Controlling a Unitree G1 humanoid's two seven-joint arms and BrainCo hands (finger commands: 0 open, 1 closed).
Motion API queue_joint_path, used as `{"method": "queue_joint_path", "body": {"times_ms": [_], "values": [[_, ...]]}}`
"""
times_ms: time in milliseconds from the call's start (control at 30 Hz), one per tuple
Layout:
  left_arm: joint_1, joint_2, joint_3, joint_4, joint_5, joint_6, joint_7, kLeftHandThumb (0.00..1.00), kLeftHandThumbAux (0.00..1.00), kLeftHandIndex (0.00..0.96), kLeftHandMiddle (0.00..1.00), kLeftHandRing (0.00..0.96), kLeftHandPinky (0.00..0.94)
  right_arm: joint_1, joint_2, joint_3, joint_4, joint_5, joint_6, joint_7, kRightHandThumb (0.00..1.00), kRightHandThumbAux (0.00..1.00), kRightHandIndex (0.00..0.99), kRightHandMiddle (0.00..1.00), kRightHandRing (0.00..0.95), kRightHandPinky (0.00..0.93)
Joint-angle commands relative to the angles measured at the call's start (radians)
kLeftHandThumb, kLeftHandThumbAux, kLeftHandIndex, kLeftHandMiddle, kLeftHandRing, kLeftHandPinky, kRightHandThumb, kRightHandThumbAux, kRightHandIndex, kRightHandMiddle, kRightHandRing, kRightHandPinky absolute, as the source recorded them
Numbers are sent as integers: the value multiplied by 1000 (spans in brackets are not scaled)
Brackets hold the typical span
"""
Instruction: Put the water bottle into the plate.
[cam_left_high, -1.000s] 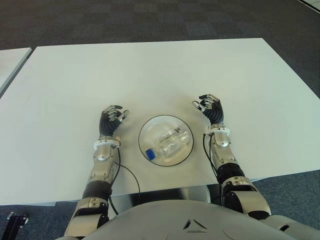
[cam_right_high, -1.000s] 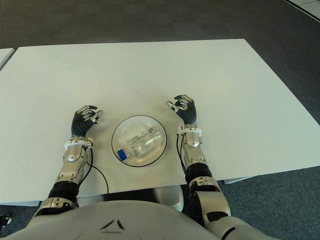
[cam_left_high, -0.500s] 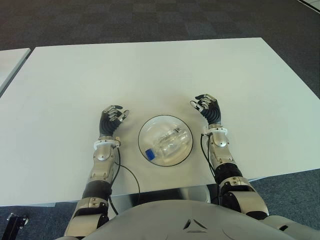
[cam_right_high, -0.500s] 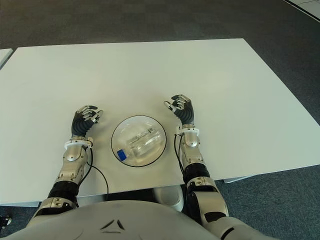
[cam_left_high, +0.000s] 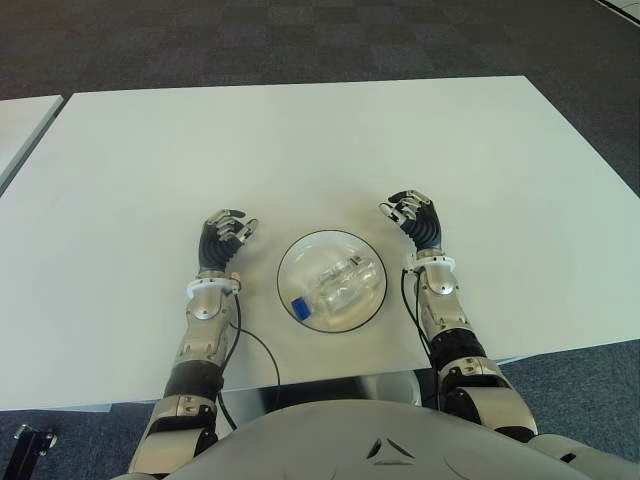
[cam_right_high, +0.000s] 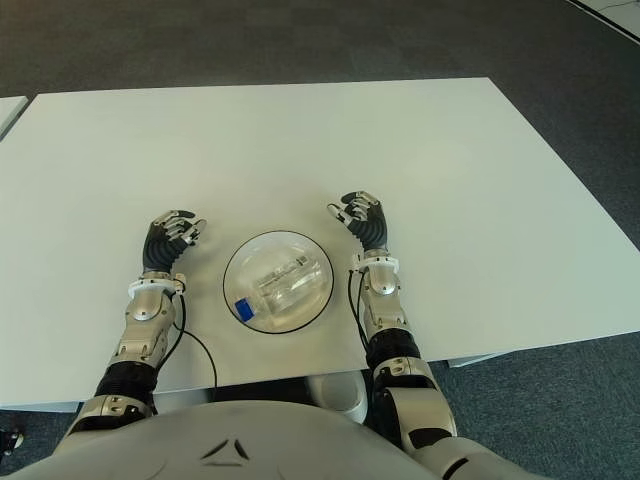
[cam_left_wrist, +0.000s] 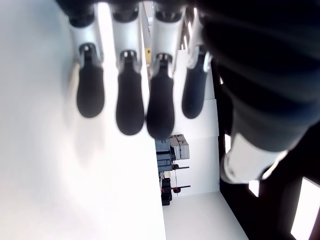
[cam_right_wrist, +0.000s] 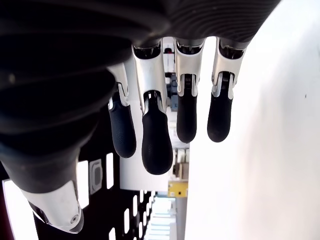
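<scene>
1. The water bottle (cam_left_high: 334, 288) already lies on its side inside the plate (cam_left_high: 371, 306), blue cap toward the robot's near left, so by my reading the placing is done and the step in hand is clearing away from the dish

2. To do that well, the right hand (cam_left_high: 417, 220) should draw off outward, away from the plate's rim, without dipping toward it; a brush against the rim could slide the dish or set the bottle rolling

3. The right hand's fingers (cam_right_wrist: 158, 145) hang loosely apart with nothing between them, and the wrist view shows bare tabletop (cam_left_high: 300, 140) and the room past them

4. The left hand (cam_left_high: 222, 241) shows beside the plate on its left, fingers relaxed and holding nothing; it need not move

5. The bottle sits between the two hands: to the left of the right hand and a little nearer the robot, with the plate's rim separating them. Neither hand touches bottle or plate

6. The bottle looks settled against the dish's hollow, so a slow retreat seems enough
</scene>
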Motion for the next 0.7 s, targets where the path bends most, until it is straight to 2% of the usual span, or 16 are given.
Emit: {"method": "queue_joint_path", "body": {"times_ms": [33,333,700], "values": [[14,0,6,0,-6,1,-8,707,716,434,633,627,611,14,3,5,-7,2,22,10,708,728,438,720,726,744],[22,-21,16,-33,-5,45,28,709,715,435,633,614,589,16,1,10,-8,-2,28,22,708,728,439,726,726,739],[34,-30,15,-66,-10,56,16,708,714,435,616,593,572,19,3,10,-7,-1,25,25,707,728,439,727,725,737]]}}
